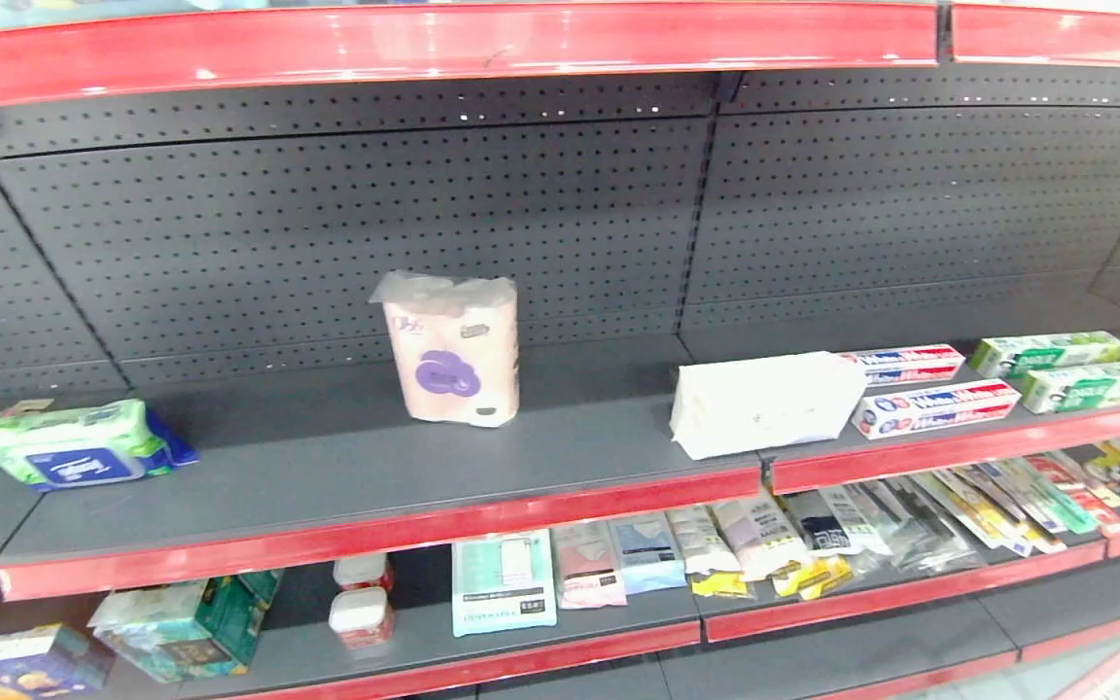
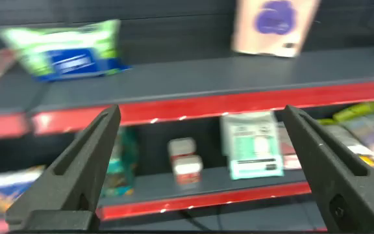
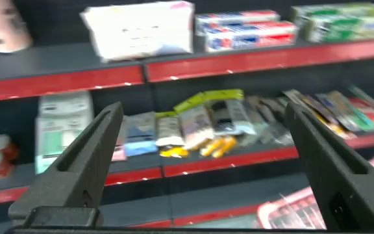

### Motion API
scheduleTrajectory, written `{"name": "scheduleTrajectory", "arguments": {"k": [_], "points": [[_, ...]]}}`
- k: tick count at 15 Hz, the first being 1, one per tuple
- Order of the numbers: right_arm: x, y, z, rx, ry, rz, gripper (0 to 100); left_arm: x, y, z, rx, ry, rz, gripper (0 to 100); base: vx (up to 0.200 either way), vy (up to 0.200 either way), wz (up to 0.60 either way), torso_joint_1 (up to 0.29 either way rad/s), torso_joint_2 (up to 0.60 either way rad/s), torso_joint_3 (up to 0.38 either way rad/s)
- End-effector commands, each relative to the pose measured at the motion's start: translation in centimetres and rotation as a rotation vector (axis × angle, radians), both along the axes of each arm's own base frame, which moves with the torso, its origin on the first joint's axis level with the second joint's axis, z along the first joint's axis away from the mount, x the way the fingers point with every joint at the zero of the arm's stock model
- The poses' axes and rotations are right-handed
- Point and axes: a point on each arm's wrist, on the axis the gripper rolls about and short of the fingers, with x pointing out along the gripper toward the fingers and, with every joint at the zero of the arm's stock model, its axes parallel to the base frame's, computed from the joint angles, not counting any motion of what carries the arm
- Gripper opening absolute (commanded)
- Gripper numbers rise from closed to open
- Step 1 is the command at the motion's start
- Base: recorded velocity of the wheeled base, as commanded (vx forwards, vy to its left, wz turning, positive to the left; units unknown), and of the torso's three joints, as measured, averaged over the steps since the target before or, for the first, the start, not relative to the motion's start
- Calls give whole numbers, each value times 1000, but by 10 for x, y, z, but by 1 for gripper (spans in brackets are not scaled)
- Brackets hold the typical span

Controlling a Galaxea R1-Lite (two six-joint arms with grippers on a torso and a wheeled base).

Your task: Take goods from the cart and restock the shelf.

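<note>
While both arms face the shelf (image 1: 327, 467), its grey middle board spans mid-frame. White tissue pack (image 1: 764, 403) lies right of centre, at the front edge. Toilet roll pack (image 1: 453, 350) stands upright at centre. Wipes pack (image 1: 74, 444) sits tilted, far left. Toothpaste boxes (image 1: 934, 408) lie just beside the tissue pack. Left gripper (image 2: 201, 114) and right gripper (image 3: 203, 110) are spread wide, holding nothing.

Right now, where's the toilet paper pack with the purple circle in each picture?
Head view: toilet paper pack stands centrally on the shelf.
Left wrist view: pack on the shelf above the mint packet.
Right wrist view: pack cut off at the frame's edge.
Shared landmark: mint packet below.
</note>
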Motion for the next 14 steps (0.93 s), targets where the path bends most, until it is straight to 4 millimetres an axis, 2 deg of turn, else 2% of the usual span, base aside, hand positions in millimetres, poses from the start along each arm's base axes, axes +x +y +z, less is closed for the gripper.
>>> {"name": "scheduleTrajectory", "arguments": {"k": [1,14], "points": [[0,0,0,0,1,0,100,0,0,0,0,1,3,100,0,0,-600,22,12,2],[0,0,0,0,-1,2,100,0,0,0,0,1,1,100,0,0,-600,3,2,2]]}}
